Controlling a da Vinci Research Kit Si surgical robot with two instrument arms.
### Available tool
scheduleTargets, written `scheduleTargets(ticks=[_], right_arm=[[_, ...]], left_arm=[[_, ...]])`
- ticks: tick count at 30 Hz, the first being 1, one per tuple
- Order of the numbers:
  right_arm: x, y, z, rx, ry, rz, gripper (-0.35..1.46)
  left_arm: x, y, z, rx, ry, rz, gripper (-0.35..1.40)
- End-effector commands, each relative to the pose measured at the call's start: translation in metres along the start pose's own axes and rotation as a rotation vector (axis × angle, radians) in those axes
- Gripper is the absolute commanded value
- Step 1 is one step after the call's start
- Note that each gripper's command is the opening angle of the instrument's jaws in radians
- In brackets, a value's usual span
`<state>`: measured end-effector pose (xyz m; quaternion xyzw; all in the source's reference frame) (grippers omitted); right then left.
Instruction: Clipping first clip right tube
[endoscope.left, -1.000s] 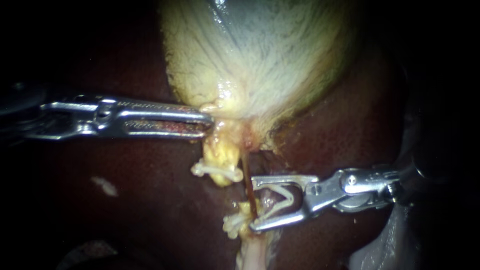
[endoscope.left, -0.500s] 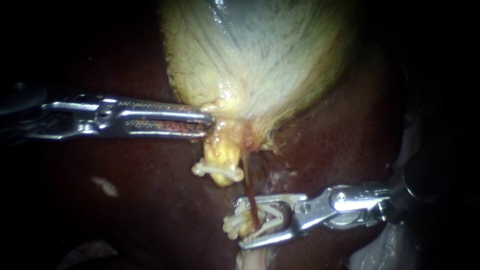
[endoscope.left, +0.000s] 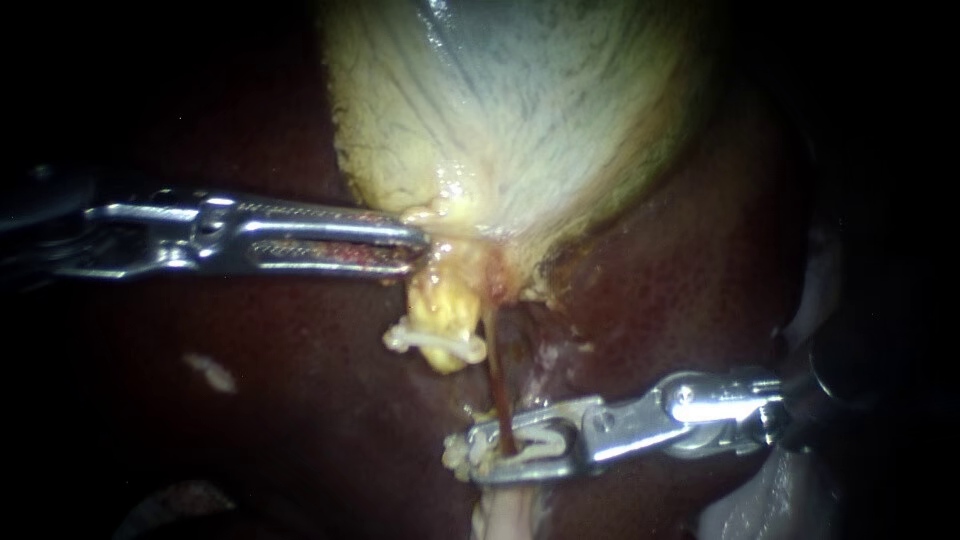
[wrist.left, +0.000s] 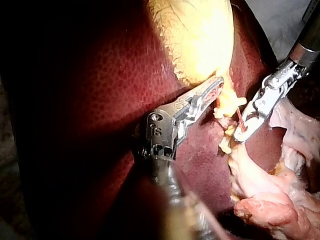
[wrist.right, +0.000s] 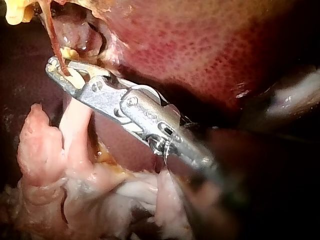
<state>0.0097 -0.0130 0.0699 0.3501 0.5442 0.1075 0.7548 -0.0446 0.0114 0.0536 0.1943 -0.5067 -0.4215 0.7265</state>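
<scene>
The right tube (endoscope.left: 495, 385), thin and red, runs from the gallbladder (endoscope.left: 520, 130) toward the near side. The right instrument (endoscope.left: 515, 452) lies across it from the right, with its jaws squeezed on the clip (endoscope.left: 540, 445) around the tube. The left instrument (endoscope.left: 415, 240), farther away, pinches the gallbladder's neck.

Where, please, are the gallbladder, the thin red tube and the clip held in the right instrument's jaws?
gallbladder (endoscope.left: 520, 130), endoscope view, on its pale streaked wall.
thin red tube (endoscope.left: 497, 380), endoscope view, on its bare middle stretch.
held clip (endoscope.left: 543, 443), endoscope view, on its white leg beside the tube.
</scene>
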Motion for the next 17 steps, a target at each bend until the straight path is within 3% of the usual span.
scheduleTargets(ticks=[1, 17], right_arm=[[-0.0002, 0.0000, 0.0000, -0.001, -0.005, 0.001, -0.35], [-0.0009, 0.0001, 0.0001, -0.003, -0.021, 0.021, -0.35]], left_arm=[[0.0000, 0.0000, 0.0000, 0.000, 0.000, 0.000, -0.35], [0.0001, 0.0002, 0.0001, 0.000, 0.000, 0.000, -0.35]])
